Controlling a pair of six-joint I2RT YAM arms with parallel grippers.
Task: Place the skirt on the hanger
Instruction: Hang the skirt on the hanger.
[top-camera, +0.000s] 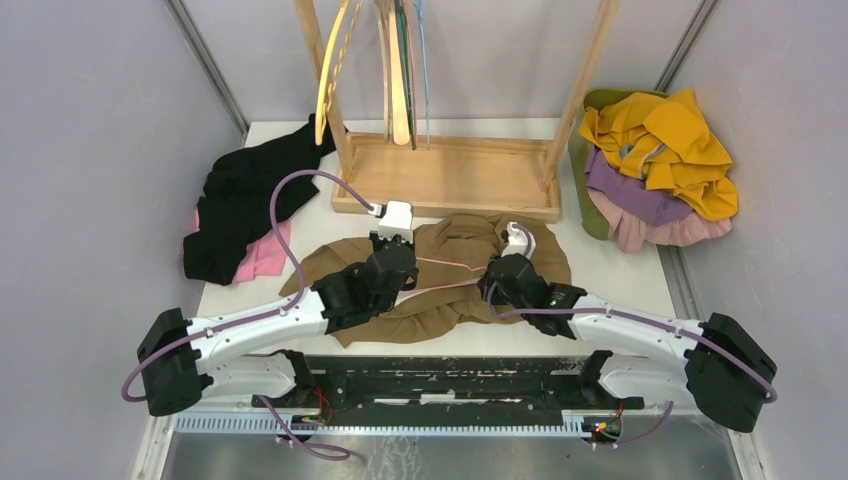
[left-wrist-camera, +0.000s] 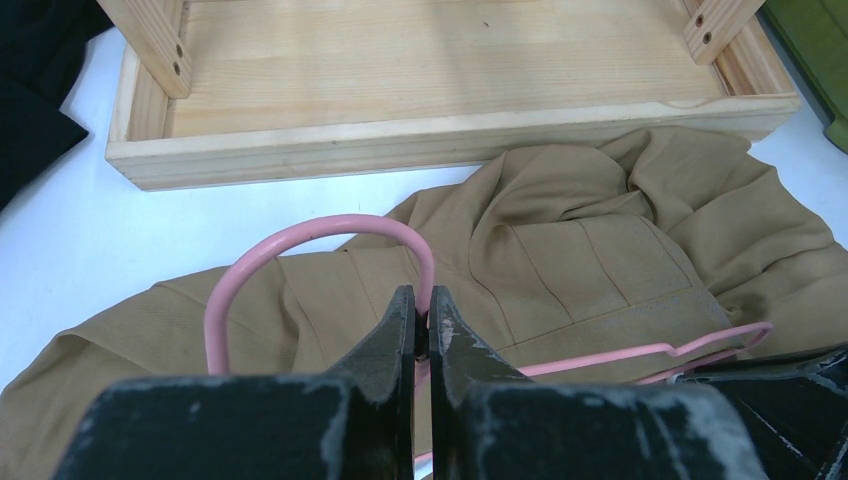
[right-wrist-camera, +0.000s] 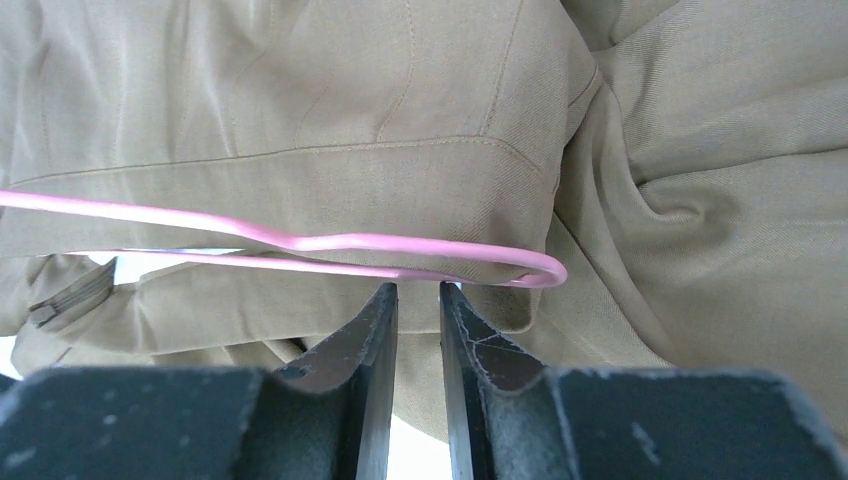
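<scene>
Currently, the pink hanger (left-wrist-camera: 320, 224) is clenched at its neck by the left gripper (left-wrist-camera: 422, 312). It is laid over the tan skirt (top-camera: 455, 245), which is spread at six o'clock of the wooden rack (top-camera: 450, 175). The right gripper (right-wrist-camera: 418, 300) is parted narrowly and empty, with the hanger's end at its twelve o'clock. Threading seems under way; next, the waistband must be gripped and drawn over that end.

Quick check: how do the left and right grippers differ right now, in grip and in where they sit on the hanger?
The left gripper is shut on the pink hanger at the base of its hook. The right gripper stands slightly open with nothing between its fingers. The left one is at the hook end. The right one is at a shoulder end, with the wire just past its tips. Both sit over the tan skirt, the left one higher.
</scene>
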